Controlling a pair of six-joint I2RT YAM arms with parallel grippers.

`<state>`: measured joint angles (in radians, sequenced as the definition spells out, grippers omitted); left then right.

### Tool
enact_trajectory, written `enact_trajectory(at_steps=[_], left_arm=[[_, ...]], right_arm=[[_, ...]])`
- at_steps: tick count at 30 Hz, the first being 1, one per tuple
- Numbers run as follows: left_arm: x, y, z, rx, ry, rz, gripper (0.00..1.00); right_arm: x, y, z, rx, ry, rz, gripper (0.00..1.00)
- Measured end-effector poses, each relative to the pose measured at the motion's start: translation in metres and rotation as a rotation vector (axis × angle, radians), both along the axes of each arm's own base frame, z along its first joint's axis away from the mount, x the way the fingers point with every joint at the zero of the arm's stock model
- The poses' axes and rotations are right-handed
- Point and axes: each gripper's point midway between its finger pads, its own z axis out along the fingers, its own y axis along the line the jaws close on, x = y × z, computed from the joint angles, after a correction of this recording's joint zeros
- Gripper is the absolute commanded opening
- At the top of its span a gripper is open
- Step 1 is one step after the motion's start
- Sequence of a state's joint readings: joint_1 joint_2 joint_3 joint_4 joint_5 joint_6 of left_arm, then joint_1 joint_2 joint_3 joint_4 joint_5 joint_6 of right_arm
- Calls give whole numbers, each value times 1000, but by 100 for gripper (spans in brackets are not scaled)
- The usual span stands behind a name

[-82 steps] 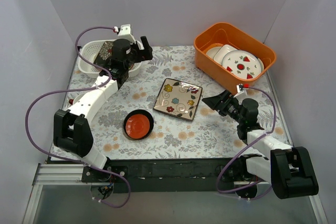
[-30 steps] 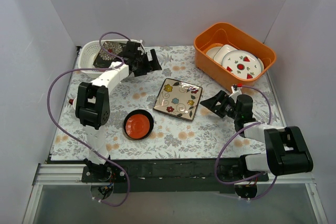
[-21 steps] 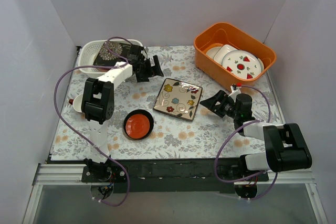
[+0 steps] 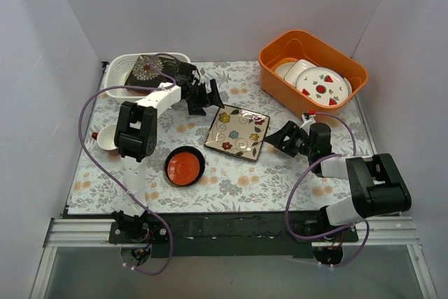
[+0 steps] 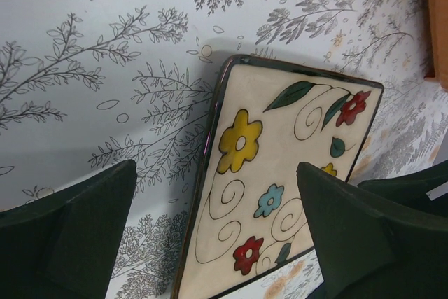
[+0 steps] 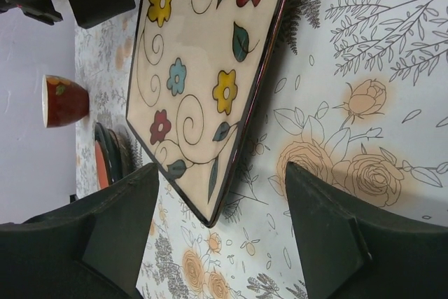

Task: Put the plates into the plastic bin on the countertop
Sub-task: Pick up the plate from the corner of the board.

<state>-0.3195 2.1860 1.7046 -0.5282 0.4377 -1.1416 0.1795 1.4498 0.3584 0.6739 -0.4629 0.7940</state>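
The cream flowered square plate (image 4: 238,131) lies flat mid-countertop (image 4: 280,173). My left gripper (image 4: 210,97) hovers open over its far-left edge; in the left wrist view the plate (image 5: 280,173) shows between the wide-apart fingers (image 5: 77,236). My right gripper (image 4: 278,137) is open just right of the plate, and the plate's near corner (image 6: 203,68) points into the gap between its fingers (image 6: 336,236), untouched. A small red dish with a dark rim (image 4: 185,167) sits front-left. The dark floral square plate (image 4: 147,69) rests in the white plastic bin (image 4: 115,82) at the back left.
An orange tub (image 4: 313,75) holding white strawberry plates stands at the back right. A small cup (image 4: 107,138) sits near the left edge, red-sided in the right wrist view (image 6: 64,100). Purple cables loop around both arms.
The left gripper has left the dark floral plate in the bin and swung right toward the cream plate. The right gripper has edged left to the plate's corner, jaws slightly narrower.
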Motion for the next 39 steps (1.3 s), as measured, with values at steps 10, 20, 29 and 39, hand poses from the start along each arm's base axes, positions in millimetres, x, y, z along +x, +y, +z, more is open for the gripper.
enact_trajectory(at_steps=[10, 20, 29, 39], left_arm=[[-13, -12, -9, 20, 34, -36, 98], [-18, -25, -15, 17, 49, -63, 98], [-24, -41, -13, -9, 49, -102, 98], [-30, -54, -10, -69, 49, -149, 98]], right_arm=[[3, 6, -11, -28, 31, 16, 77], [5, 9, -17, -30, 52, 21, 76], [10, 13, -21, -17, 54, 31, 67], [10, 15, -22, -10, 60, 34, 60]])
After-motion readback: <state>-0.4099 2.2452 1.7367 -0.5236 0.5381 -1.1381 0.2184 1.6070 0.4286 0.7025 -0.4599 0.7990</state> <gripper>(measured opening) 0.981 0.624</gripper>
